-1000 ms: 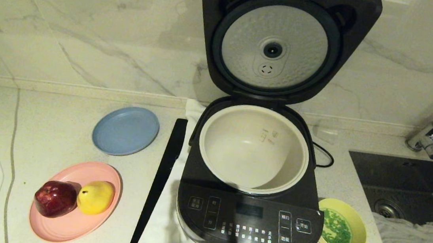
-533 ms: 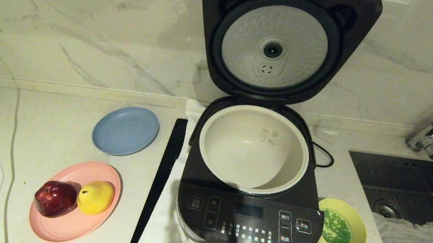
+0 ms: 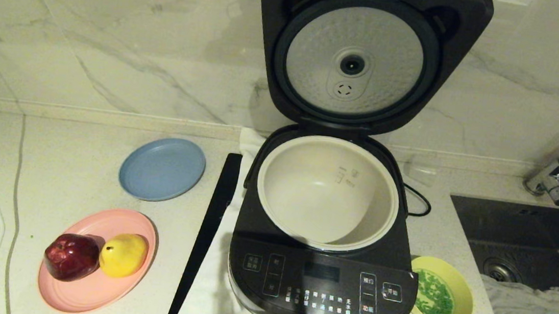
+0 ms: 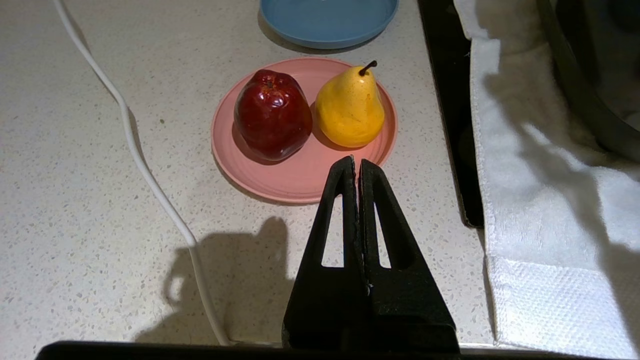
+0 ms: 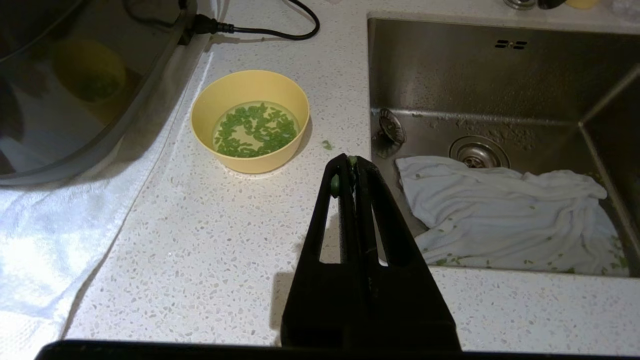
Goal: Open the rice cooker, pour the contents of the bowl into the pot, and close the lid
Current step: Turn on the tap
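Note:
The dark grey rice cooker [image 3: 318, 284] stands in the middle of the counter with its lid [image 3: 371, 53] swung up, dimpled silver plate facing me. The cream-white pot [image 3: 327, 192] inside holds nothing. To the cooker's right sits the yellow bowl [image 3: 443, 291] [image 5: 250, 120], upright, with green chopped bits [image 5: 255, 130] in it. My right gripper [image 5: 352, 162] is shut, hanging over the counter short of the bowl, with green bits stuck at its tips. My left gripper [image 4: 356, 162] is shut and empty, near the pink plate. Neither arm shows in the head view.
A pink plate [image 3: 92, 293] carries a red apple [image 3: 71, 256] and a yellow pear [image 3: 124, 254]. A blue plate [image 3: 162, 169] lies behind it. A black strip [image 3: 205, 237] and a white towel [image 4: 530, 175] lie under the cooker's left side. A sink [image 5: 500, 80] with a white cloth [image 5: 500, 210] is right.

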You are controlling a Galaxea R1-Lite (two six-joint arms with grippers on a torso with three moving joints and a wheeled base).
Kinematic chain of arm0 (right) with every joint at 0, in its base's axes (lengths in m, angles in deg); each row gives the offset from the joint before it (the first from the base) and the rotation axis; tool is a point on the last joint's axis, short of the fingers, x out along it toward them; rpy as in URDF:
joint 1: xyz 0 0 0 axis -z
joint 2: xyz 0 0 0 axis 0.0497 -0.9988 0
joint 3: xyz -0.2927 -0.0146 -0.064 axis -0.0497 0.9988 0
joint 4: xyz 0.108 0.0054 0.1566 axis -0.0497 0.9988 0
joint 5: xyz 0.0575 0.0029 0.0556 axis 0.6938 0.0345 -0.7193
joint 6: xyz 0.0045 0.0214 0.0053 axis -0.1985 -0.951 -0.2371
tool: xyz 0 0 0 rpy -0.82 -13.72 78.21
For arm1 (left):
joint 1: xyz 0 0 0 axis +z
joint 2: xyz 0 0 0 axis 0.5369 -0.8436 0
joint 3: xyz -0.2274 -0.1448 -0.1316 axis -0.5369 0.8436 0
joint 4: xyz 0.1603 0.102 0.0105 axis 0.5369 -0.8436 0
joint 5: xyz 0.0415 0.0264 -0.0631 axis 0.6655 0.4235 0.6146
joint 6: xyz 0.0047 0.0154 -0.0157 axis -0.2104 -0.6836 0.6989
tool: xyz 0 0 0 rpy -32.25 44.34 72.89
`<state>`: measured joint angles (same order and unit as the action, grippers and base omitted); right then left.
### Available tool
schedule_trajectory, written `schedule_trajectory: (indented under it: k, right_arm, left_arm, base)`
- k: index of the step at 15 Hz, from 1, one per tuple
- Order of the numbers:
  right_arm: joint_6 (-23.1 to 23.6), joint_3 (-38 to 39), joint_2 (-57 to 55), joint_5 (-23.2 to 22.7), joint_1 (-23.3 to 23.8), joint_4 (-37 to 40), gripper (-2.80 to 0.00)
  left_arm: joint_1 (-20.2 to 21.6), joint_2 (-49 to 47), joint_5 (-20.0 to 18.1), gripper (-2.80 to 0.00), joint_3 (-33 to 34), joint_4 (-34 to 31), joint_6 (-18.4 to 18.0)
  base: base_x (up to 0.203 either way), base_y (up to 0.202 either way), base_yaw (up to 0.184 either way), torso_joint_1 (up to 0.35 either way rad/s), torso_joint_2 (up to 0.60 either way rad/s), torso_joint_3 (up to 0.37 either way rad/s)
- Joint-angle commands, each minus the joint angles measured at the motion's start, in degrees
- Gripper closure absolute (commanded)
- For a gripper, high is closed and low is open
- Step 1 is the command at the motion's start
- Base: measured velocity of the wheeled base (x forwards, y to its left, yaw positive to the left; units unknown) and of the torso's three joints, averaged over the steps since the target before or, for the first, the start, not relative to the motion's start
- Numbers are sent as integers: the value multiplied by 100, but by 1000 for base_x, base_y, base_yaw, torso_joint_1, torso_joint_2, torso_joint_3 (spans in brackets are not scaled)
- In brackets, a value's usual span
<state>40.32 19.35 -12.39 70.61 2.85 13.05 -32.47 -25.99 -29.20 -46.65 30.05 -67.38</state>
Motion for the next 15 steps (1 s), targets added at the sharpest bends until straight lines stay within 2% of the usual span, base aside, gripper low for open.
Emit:
schedule_trajectory:
  k: [1, 3, 7, 10, 15]
  right_arm:
    - [35, -194, 18, 23, 0, 4, 0]
    - [57, -926, -191, 62, 0, 262, 0]
    - [72, -1780, -1825, 115, 20, 464, 0]
    - [79, -2459, -3652, 454, 37, 32, 0]
    - [93, -3630, -6835, 1389, 288, -1244, 0]
  left_arm:
    - [0, -2, -1, 0, 0, 0, -3]
    - [0, -2, -1, 0, 0, 0, -3]
    - [0, -2, -1, 0, 0, 0, -3]
    - [0, -2, -1, 0, 0, 0, -3]
    - [0, -2, -1, 0, 0, 0, -3]
  base:
    - [0, 0, 0, 0, 0, 0]
    - [0, 0, 0, 0, 0, 0]
    - [0, 0, 0, 0, 0, 0]
    - [0, 0, 0, 0, 0, 0]
    - [0, 0, 0, 0, 0, 0]
